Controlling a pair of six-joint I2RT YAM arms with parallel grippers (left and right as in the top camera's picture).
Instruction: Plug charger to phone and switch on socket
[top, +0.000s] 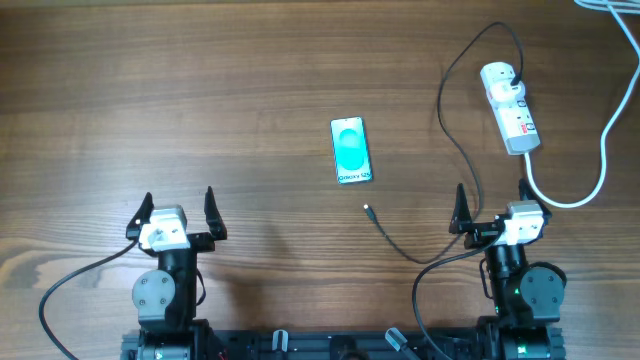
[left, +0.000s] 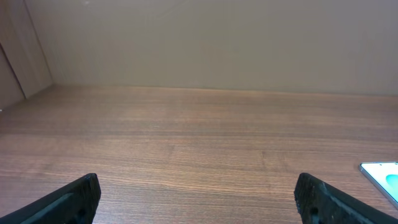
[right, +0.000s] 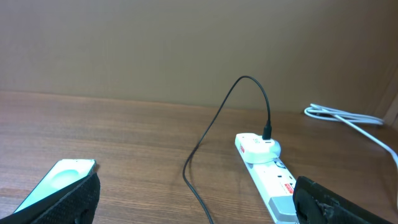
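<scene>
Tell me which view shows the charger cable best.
Overhead: the charger shows from the white adapter in the socket to its free tip lying near the phone. The right wrist view shows only the looped part by the adapter; the left wrist view shows none.

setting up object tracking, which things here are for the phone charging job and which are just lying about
For the job:
- thin black charger cable with a metallic tip
- small rectangular teal-and-white smartphone
- white elongated power strip

Just lying about:
- only the brown wooden table underneath
</scene>
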